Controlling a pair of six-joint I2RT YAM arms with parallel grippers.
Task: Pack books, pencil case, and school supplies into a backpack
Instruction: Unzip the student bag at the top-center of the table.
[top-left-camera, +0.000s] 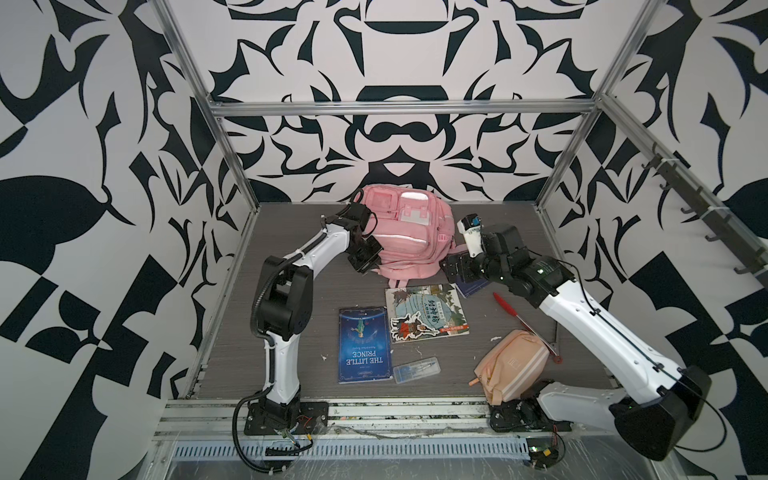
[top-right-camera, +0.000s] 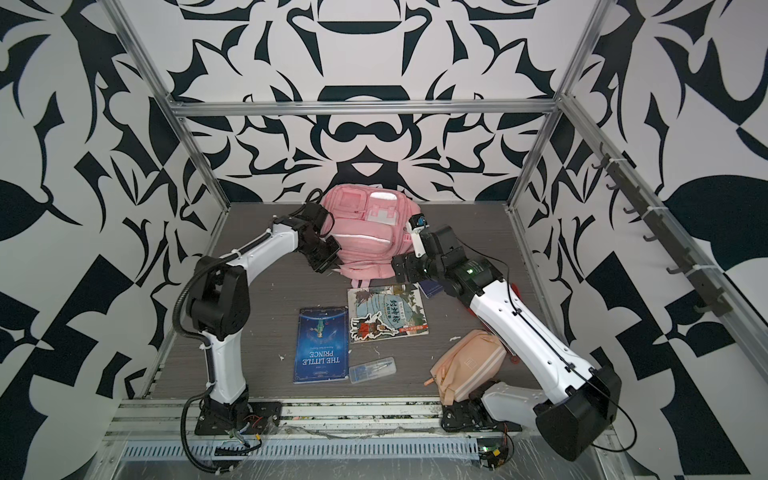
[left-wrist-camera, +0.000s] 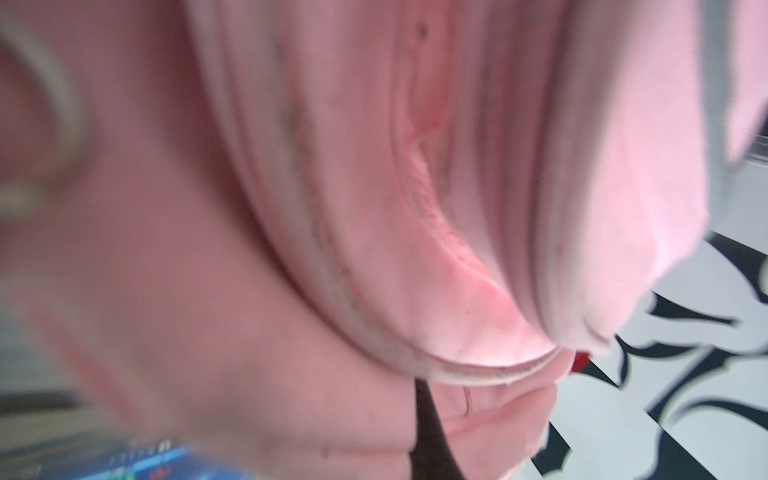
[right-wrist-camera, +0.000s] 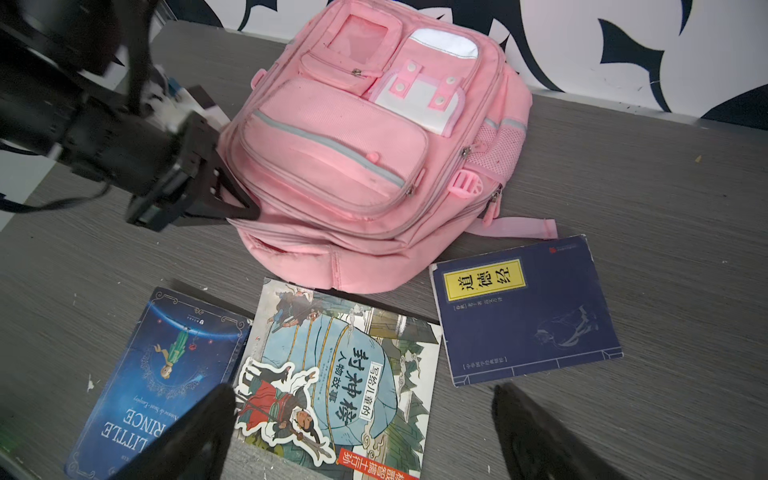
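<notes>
The pink backpack (top-left-camera: 403, 232) lies front-up at the back of the table. My left gripper (top-left-camera: 366, 266) is shut on the fabric of its near left edge (right-wrist-camera: 249, 212); the left wrist view is filled with pink fabric around one dark finger (left-wrist-camera: 430, 440). My right gripper (right-wrist-camera: 365, 424) hangs open above the books with nothing in it. The blue Little Prince (top-left-camera: 365, 345), the illustrated book (top-left-camera: 426, 311) and the navy book (right-wrist-camera: 523, 307) lie flat in front of the backpack. Nearer the front lie the peach pencil case (top-left-camera: 511, 365) and the clear supplies box (top-left-camera: 417, 369).
A long metal tool with red ends (top-left-camera: 509, 309) lies on the table between the navy book and the pencil case, beside my right arm. Metal frame posts and patterned walls close in the table (top-left-camera: 291, 332) on three sides.
</notes>
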